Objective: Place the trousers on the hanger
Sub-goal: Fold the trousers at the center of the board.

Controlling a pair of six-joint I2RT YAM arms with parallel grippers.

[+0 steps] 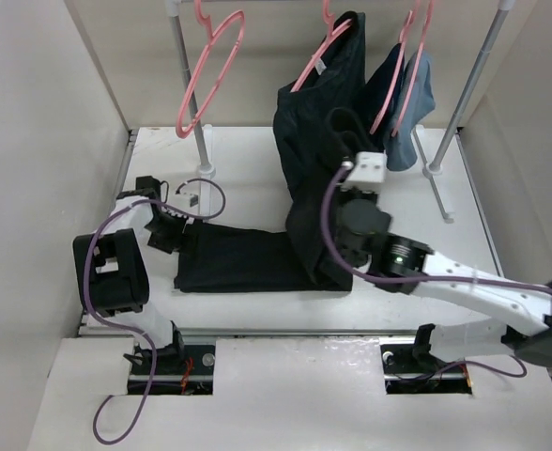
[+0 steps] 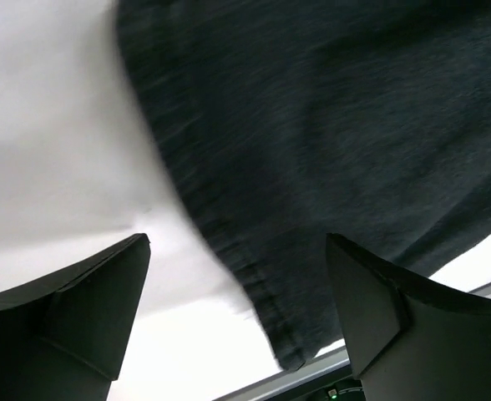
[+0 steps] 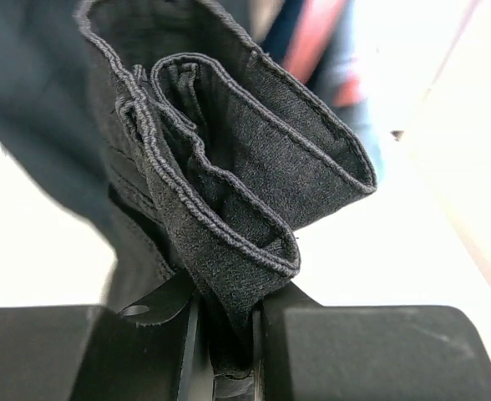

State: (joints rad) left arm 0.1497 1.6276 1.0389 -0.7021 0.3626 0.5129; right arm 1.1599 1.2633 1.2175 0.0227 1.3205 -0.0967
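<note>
Nearest my bases, the job looks about half done: one end of the garment lies flat, the other is lifted.
My left gripper (image 2: 237, 242) hangs wide open over the end of the long black soft-cloth trousers (image 1: 248, 258) that lies on the white table (image 1: 257, 178). My right gripper (image 3: 225, 326) pinches a folded bunch of their other end, raised toward the thin pink plastic hanger (image 1: 328, 45). Whether any cloth is over its bar I cannot tell. No bin or box shows; farther back, the rail carries a bare pink hanger (image 1: 221, 80) and a blue garment (image 1: 412, 103).

Two arms (image 1: 116, 268), one pair of trousers (image 1: 248, 258)
</note>
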